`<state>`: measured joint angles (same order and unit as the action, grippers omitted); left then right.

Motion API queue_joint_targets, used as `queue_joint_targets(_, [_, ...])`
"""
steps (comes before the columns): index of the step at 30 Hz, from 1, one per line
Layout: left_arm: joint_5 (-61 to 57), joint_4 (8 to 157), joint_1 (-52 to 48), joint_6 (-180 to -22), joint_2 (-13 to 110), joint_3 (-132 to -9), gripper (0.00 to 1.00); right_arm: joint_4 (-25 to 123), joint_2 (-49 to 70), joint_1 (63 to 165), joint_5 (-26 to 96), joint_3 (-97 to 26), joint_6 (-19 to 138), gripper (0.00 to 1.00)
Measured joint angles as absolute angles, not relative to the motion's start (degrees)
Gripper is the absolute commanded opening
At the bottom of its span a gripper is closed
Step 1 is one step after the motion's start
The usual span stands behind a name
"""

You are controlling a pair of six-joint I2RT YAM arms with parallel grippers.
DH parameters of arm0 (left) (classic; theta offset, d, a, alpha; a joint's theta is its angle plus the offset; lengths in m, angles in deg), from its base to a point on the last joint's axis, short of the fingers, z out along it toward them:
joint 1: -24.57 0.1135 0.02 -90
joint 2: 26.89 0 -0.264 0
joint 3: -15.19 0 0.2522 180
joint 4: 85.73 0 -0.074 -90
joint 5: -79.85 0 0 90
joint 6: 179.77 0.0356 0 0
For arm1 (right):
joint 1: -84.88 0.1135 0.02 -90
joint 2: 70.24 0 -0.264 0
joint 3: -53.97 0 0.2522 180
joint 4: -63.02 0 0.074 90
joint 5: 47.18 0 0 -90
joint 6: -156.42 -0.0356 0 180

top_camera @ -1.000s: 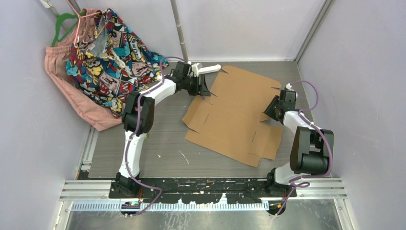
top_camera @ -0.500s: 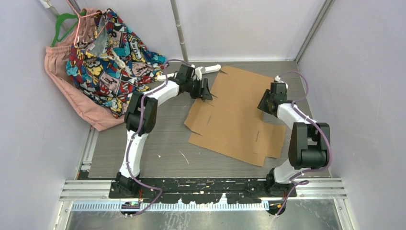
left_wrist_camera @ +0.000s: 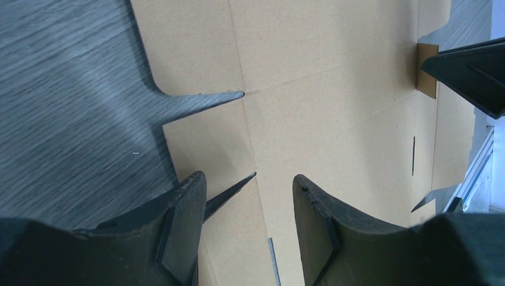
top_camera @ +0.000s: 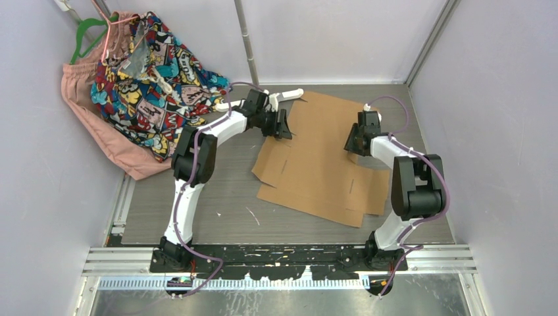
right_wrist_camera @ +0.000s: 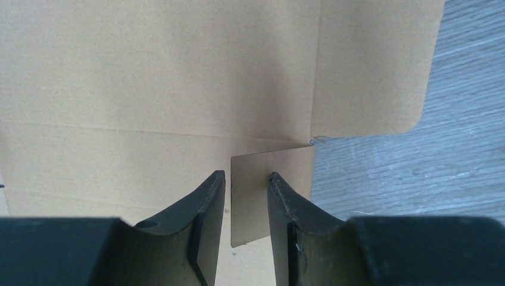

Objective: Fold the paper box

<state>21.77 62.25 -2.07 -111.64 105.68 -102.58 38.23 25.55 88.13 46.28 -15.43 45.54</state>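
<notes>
the paper box (top_camera: 322,164) is not a box yet: it lies as a flat die-cut sheet on the bench (top_camera: 197,197), right of centre, with its flaps spread out and only a small tab at the right edge folded up. i judge the task is at its very start.

i have the two arms at opposite edges of the sheet, which makes sense if one side is to be pinned while the other is creased. the left gripper (top_camera: 281,125) hangs over the far-left edge, jaws well apart and holding nothing. in its wrist view the fingertips straddle a crease just beside a narrow notch (left_wrist_camera: 202,101) cut between two flaps, a good place to press down or catch a flap's edge.

the right gripper (top_camera: 352,141) sits at the far-right edge, jaws parted by only a narrow gap. a small tab (right_wrist_camera: 295,179) shows in that gap and out to one side. it looks darker than the sheet around it, since it is folded up, but i cannot tell whether the fingers touch it. nothing is pinched.

the next move needs care: with the sheet loose on the bench, a push from one side alone could slide it.
</notes>
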Motion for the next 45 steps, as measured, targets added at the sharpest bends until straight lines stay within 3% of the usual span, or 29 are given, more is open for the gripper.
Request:
queue_joint_targets(21, [20.77, 59.87, -2.33, -109.32, 105.57, -102.71, 0.57, 28.51, 35.8, 90.97, 48.58, -26.69, 45.63, 0.38])
queue_joint_targets(45, [25.46, 62.12, 2.79, -110.37, 107.74, -106.82, 0.55, 27.13, 36.28, 91.52, 48.75, -27.56, 48.36, 0.39])
